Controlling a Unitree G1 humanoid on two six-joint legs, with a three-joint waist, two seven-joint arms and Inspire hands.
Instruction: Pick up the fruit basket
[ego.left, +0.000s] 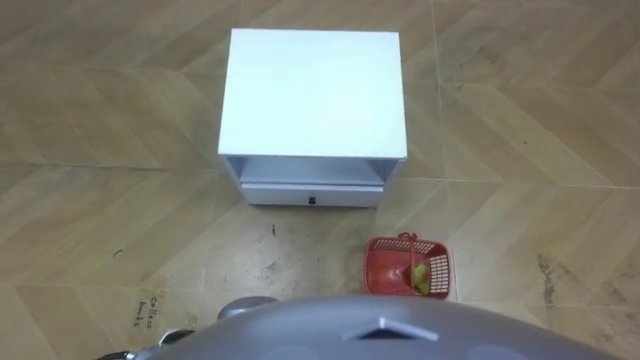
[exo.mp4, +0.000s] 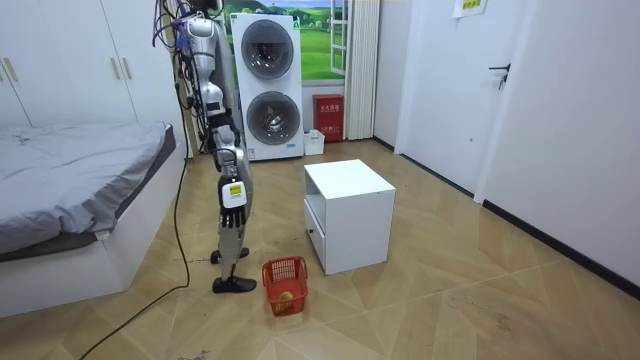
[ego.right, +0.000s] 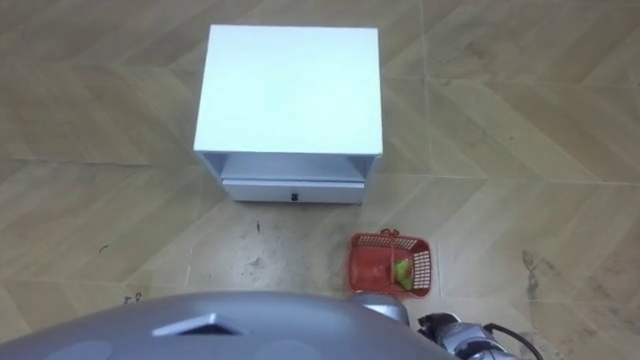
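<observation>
A red mesh fruit basket (ego.left: 385, 268) stands on the wooden floor just in front of me and to my right, with a yellow-green fruit (ego.left: 421, 277) in it. From the room view the basket (exo.mp4: 284, 278) is beside my feet. I stand upright, facing a white cabinet. My right hand (exo.mp4: 232, 200) hangs at my thigh, well above the basket, its fingers straight and holding nothing. A bit of my left hand (ego.left: 168, 343) shows at the lower left edge of the left eye view.
The white cabinet (ego.left: 312, 90) with an open shelf and a drawer stands straight ahead, just beyond the basket. A bed (exo.mp4: 70, 190) lies behind me. Stacked washing machines (exo.mp4: 270, 85) stand against the far wall.
</observation>
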